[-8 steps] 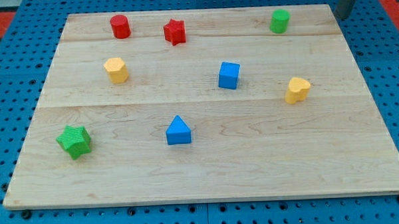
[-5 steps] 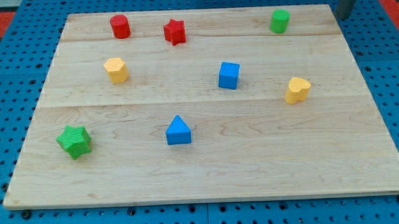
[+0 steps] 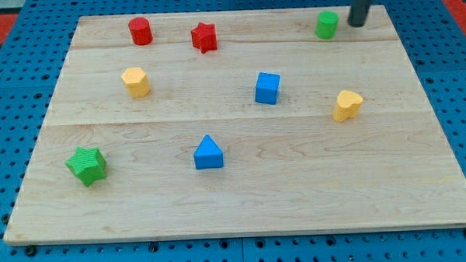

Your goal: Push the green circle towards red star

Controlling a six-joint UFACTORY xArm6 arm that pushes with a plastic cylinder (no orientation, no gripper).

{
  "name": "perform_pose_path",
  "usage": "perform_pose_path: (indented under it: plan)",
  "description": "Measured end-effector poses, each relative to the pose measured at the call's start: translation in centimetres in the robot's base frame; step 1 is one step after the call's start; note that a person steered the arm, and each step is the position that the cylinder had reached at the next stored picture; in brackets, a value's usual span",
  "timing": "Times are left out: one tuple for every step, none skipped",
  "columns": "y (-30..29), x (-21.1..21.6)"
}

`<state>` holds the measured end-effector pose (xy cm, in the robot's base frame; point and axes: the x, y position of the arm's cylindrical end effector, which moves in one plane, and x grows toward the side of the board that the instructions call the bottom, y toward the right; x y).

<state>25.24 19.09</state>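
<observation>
In the camera view, our dark rod's tip (image 3: 356,23) sits just beside the green circle block (image 3: 327,24), on its right, near the top edge of the pale wooden counter (image 3: 243,201). We carry no end effector, only this rod. The red star block (image 3: 204,37) lies well apart to the view's left, a red cylinder block (image 3: 140,31) beyond it.

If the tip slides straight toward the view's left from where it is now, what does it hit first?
Most likely the green circle: my tip sits just to its right, slightly apart. The red star lies farther along roughly the same line.

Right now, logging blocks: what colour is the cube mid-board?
Blue: the blue cube, clearest in the camera view.
</observation>
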Motion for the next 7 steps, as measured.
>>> perform_pose_path:
  plan:
    - [-3.7,0.8]
    - [-1.1,-2.1]
    - [0.7,-3.6]
    - [-6.7,-5.3]
    - [-7.9,-1.7]
    - [-7.1,-1.6]
    - [-7.0,1.2]
